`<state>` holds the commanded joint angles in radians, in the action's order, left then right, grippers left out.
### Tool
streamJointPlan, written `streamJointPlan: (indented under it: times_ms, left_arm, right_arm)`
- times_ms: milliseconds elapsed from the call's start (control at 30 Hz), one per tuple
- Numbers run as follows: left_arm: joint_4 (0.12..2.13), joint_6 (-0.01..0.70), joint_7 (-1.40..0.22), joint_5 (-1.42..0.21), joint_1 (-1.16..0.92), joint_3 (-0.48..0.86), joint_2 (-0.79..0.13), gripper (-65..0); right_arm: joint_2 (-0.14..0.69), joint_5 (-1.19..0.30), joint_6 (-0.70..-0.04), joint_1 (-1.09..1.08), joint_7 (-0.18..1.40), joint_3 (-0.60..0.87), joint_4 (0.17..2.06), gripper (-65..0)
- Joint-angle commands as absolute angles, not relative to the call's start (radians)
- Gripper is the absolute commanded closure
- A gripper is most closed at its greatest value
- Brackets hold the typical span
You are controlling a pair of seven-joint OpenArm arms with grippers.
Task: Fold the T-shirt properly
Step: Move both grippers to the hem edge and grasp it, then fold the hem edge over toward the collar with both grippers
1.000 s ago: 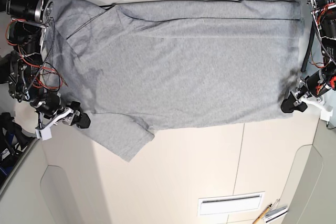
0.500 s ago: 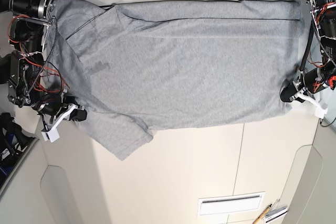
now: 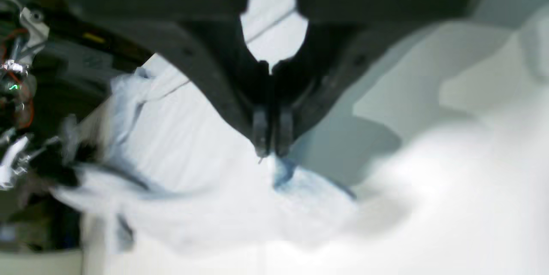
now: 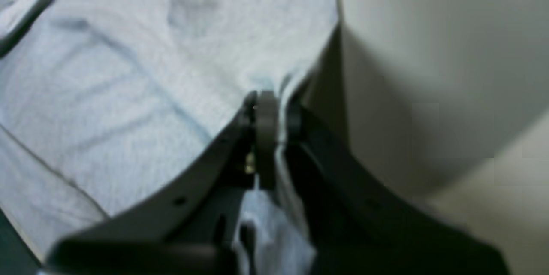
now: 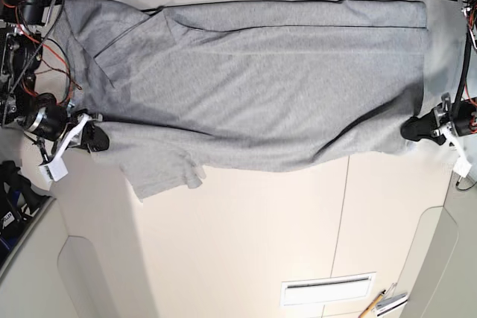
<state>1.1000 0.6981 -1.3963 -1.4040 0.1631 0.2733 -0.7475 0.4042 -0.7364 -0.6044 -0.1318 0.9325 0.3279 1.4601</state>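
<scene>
No readable text anywhere.

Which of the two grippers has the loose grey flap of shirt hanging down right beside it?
The right gripper, on the base view's left: the grey cotton flap hangs beside it; none hangs at the left gripper.

Both arms low at opposite sides, each pincer [image 3: 272,137] [image 4: 278,137] angled inward, closed.

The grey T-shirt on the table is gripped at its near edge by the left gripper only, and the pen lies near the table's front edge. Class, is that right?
Not quite: the right gripper also grips the T-shirt, as the right wrist view shows. The rest stands.
</scene>
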Motion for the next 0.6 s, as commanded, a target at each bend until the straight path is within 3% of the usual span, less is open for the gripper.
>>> streamJointPlan:
  times_ms: [200,467,500,600]
  left_arm:
    - [1.226,0.698,-1.396,-1.471,0.026,0.273,-0.771,0.0]
    - [1.26,0.698,-1.396,-1.462,-0.084,0.273,-0.77,0.0]
    - [1.26,0.698,-1.396,-1.458,-0.09,0.273,-0.77,0.0]
    - [1.26,0.698,-1.396,-1.41,-0.103,0.273,-0.767,0.0]
  right_arm:
    - [0.441,-0.777,-0.606,-0.01,0.936,0.413,1.536,0.0]
    - [0.44,-0.756,-0.598,0.076,0.943,0.418,1.531,0.0]
    - [0.44,-0.746,-0.598,0.084,0.943,0.418,1.531,-1.9]
    - [0.439,-0.74,-0.598,0.116,0.936,0.418,1.53,-17.0]
